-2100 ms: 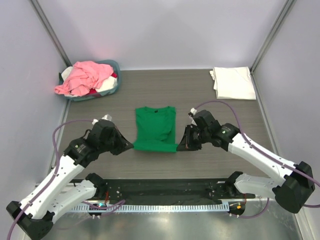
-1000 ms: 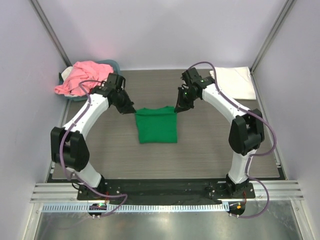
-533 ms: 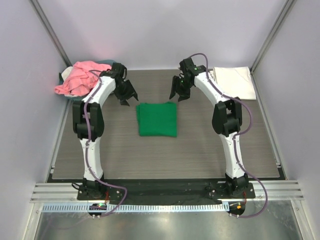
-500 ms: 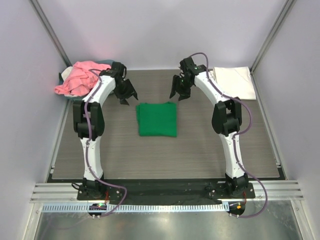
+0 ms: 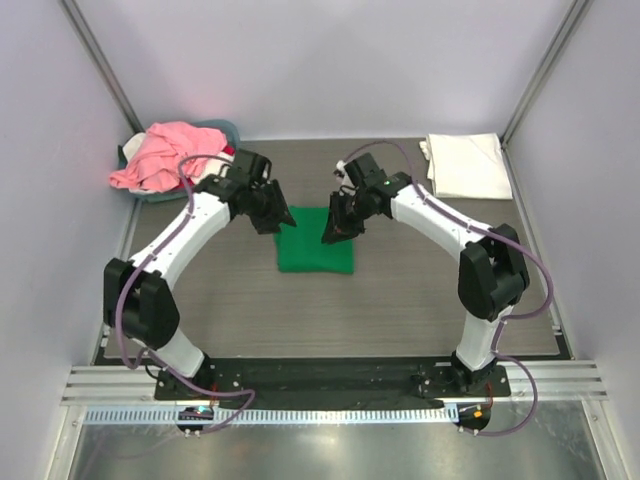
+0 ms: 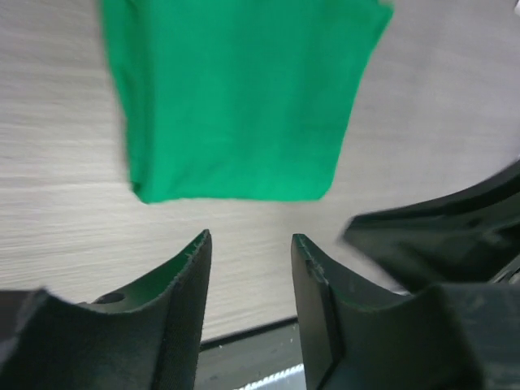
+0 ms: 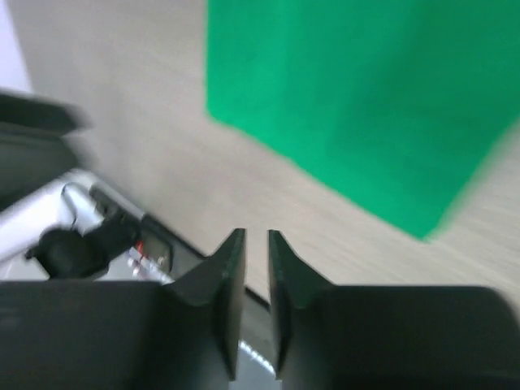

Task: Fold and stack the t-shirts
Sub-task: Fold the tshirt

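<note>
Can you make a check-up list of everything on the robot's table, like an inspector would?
Surface: grey wood-grain table.
Job's things: green shirt folded flat, mid-table; white shirt folded, far right corner; pink shirt heaped in the basket.
Clutter: basket, far left corner.
Grippers: left gripper by the green shirt's far left corner, jaws open, empty; right gripper by its far right corner, jaws barely apart, empty.
Cables: purple cables along both arms.
Surroundings: pale walls; metal rail at the near edge.
</note>
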`<state>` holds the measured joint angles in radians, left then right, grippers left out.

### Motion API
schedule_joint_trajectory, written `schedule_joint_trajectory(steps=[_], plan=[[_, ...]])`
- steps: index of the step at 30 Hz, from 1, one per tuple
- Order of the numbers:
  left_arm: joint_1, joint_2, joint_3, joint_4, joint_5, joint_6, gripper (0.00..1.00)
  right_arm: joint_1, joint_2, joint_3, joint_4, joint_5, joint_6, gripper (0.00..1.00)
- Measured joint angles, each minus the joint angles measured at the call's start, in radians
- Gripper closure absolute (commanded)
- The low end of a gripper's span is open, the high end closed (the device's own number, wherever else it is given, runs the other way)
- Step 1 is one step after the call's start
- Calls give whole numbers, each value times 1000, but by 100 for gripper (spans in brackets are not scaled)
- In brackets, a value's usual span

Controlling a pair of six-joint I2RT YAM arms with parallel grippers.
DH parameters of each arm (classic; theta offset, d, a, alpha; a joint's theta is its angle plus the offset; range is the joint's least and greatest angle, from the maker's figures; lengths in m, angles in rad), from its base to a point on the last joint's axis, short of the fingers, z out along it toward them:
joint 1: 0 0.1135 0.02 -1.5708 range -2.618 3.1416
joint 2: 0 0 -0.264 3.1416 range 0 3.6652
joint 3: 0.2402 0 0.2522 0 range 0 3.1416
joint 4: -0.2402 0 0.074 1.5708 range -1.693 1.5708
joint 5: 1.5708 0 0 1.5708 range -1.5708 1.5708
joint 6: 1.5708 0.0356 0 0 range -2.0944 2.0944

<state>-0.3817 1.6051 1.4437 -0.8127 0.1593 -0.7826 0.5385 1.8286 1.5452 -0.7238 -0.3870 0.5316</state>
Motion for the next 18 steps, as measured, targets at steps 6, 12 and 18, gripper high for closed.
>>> schedule_joint_trajectory(steps=[6,12,18], plan=[[-67,84,-172,159,76,-43,60,46,64,-138,135,-112,31,87],[-66,228,-266,280,103,-43,64,-5,181,-252,237,-110,1,92],[-61,261,-279,327,107,-16,68,-78,157,-371,364,-215,-4,93]])
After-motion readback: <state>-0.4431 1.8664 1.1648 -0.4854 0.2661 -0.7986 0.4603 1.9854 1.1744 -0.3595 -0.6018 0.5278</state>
